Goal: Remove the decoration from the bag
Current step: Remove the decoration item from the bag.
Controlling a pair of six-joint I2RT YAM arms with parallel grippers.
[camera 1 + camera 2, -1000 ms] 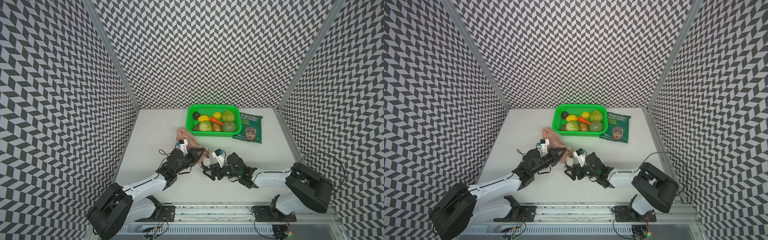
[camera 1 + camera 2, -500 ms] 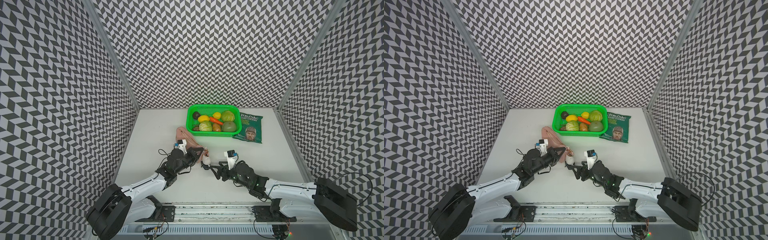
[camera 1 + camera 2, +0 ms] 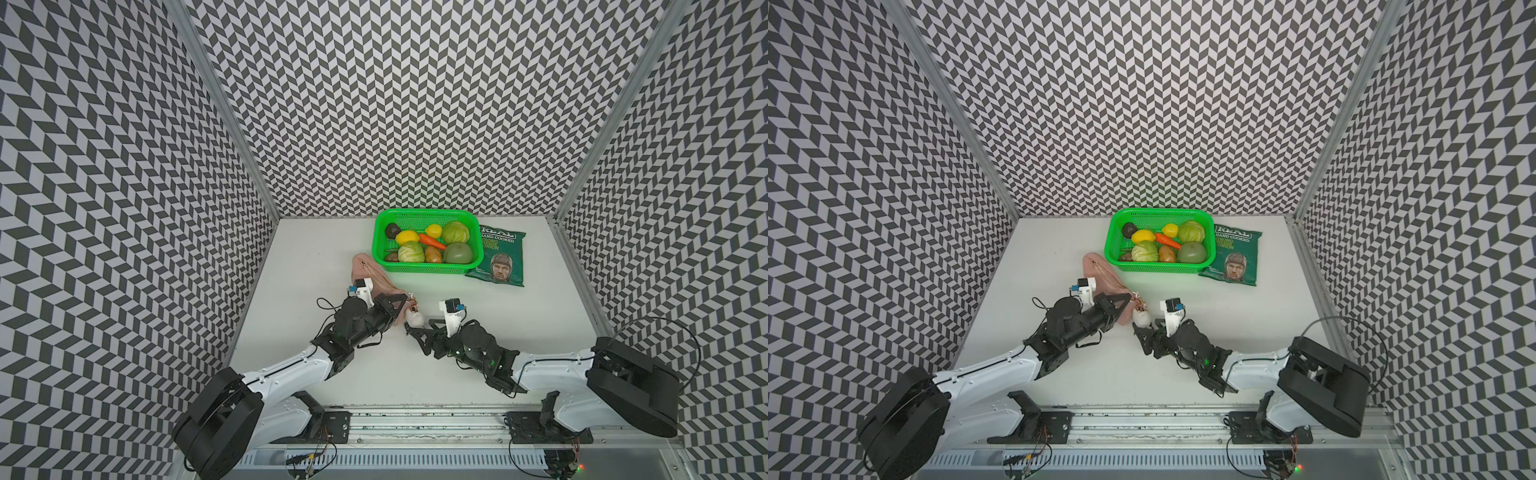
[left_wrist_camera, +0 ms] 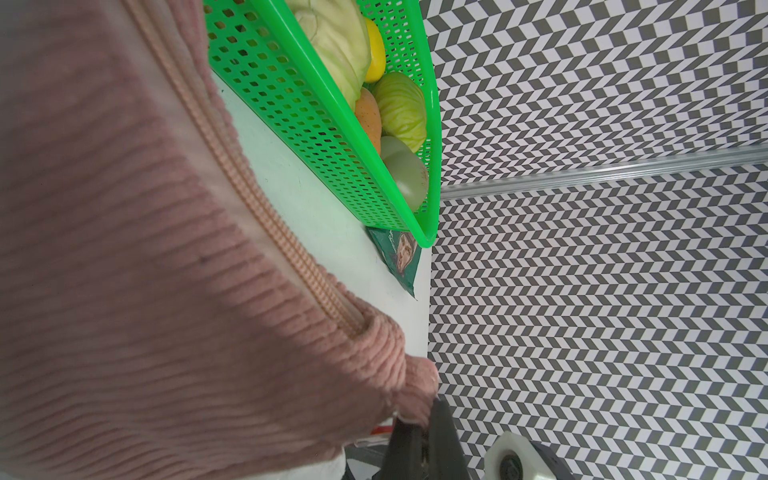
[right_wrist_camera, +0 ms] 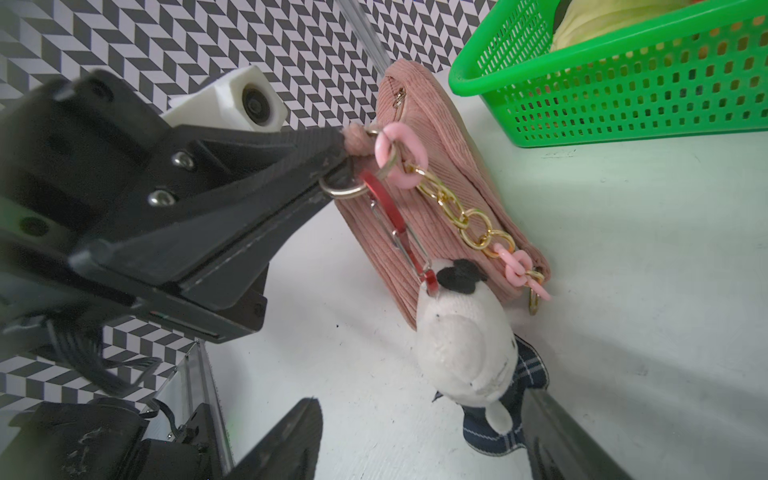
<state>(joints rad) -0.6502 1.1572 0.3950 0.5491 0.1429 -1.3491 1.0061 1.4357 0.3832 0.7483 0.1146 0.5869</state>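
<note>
The pink corduroy bag [image 3: 369, 275] [image 3: 1096, 269] [image 5: 440, 199] lies in front of the basket, and fills most of the left wrist view [image 4: 145, 249]. My left gripper [image 3: 400, 300] [image 3: 1124, 297] [image 4: 422, 432] [image 5: 338, 151] is shut on the bag's fabric tab at its near end. From a ring there a red clasp [image 5: 390, 216] hangs down to the decoration [image 3: 414, 318] [image 3: 1140, 319] [image 5: 461, 345], a white plush with a navy plaid end, hanging above the table. My right gripper [image 3: 417, 331] [image 3: 1144, 333] [image 5: 422, 409] is open, with the plush's lower end between its fingers, close to one.
A gold and pink chain [image 5: 461, 216] drapes over the bag. A green basket [image 3: 428, 269] [image 3: 1160, 268] [image 4: 324, 104] [image 5: 623, 83] of toy fruit and vegetables stands behind it. A dark green crisp packet [image 3: 498, 259] [image 3: 1231, 259] [image 4: 401, 253] lies to its right.
My right arm has swung its wrist and elbow to the right while its fingertips stay at the decoration. The left arm and the bag have not moved.
</note>
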